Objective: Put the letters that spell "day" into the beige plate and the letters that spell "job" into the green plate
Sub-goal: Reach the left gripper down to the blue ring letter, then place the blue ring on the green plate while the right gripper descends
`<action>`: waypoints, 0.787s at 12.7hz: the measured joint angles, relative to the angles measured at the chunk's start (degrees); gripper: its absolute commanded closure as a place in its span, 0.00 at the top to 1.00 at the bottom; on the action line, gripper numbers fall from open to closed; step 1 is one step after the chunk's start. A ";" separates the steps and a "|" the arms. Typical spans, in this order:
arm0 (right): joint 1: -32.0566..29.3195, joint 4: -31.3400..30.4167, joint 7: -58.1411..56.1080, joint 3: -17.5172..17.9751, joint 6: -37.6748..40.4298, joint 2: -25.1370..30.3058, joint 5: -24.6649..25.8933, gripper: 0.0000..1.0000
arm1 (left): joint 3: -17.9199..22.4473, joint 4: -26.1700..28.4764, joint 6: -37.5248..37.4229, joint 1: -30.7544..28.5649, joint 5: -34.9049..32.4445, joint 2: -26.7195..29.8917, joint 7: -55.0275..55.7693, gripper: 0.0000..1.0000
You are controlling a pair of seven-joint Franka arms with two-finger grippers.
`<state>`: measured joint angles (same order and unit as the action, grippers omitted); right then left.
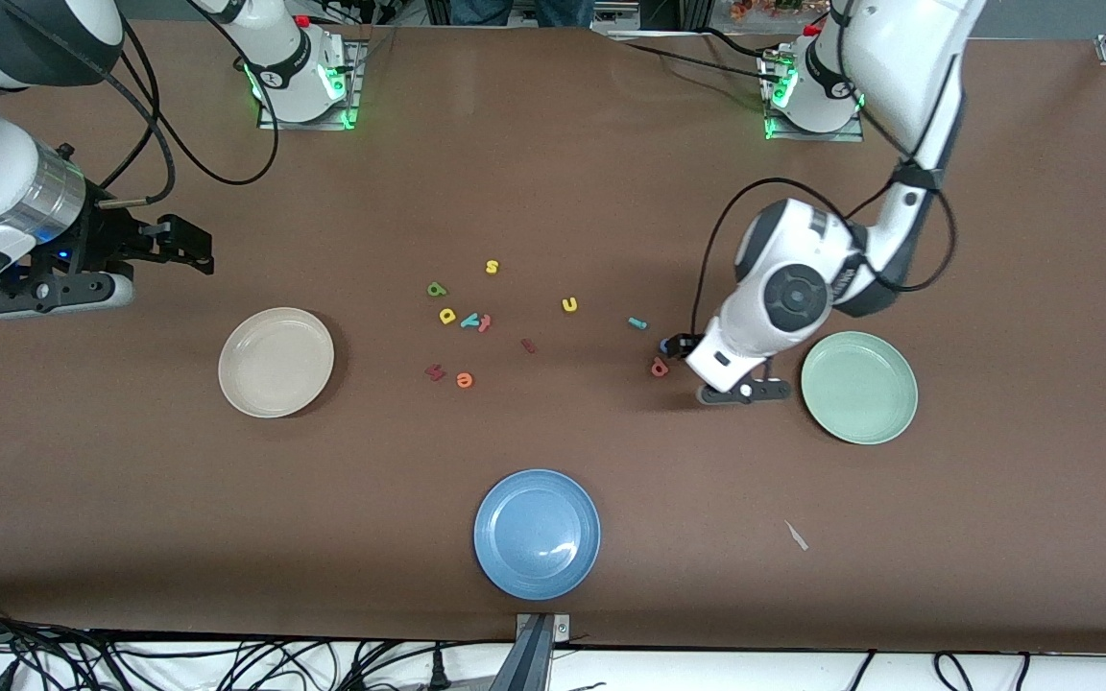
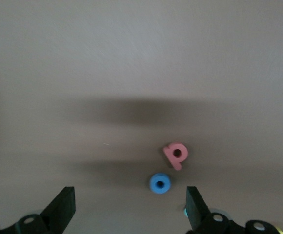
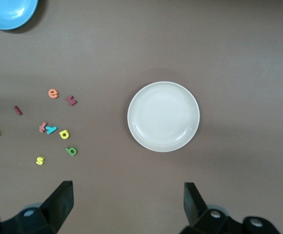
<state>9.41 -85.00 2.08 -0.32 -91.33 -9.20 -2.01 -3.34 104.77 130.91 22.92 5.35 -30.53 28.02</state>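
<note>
Your left gripper hangs low over the table beside the green plate, its jaws spread wide and holding nothing; in the left wrist view the blue o lies between the open fingers, with the salmon b just beside it and not quite touching. From the front you see the b lying flat near the gripper, while the o is mostly hidden under it. The teal j lies a little farther from the camera, toward the middle of the table. The green plate is a pale mint round with a raised rim, and nothing lies in it. Your right gripper waits high over the right arm's end of the table, jaws also wide apart and empty. Its wrist view looks straight down on the beige plate, cream, round and rimmed, with nothing in it. The yellow a, green d and teal y sit in the loose cluster mid-table, well apart from the beige plate; the y touches a small pink letter. The yellow s and u, an orange e and two dark red letters lie scattered around them. The blue plate sits nearest the camera.
</note>
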 measured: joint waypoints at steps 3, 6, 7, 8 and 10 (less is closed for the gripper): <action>0.08 0.04 0.00 0.21 -0.43 0.01 0.00 1.00 | -0.09 6.45 11.08 3.01 0.00 -1.66 3.78 0.89; 0.07 -0.04 0.00 0.21 -0.48 -0.27 0.01 1.00 | -0.11 6.77 13.09 3.57 0.00 -3.37 4.78 0.72; 0.07 -0.12 0.00 0.21 -0.48 -0.88 0.01 1.00 | -0.11 6.74 13.12 3.57 0.00 -3.39 4.81 0.70; 0.07 -0.15 -0.02 0.21 -0.50 -1.70 0.03 1.00 | -0.11 6.72 13.12 3.57 0.00 -3.39 4.85 0.67; 0.07 -0.16 -0.05 0.21 -0.48 -2.99 0.04 1.00 | -0.11 6.72 13.12 3.60 0.00 -3.61 4.89 0.57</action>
<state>9.48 -85.16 2.04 -0.11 -91.81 -12.20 -1.97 -3.45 111.50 144.03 26.53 5.35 -34.14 32.91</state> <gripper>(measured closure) 0.000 0.308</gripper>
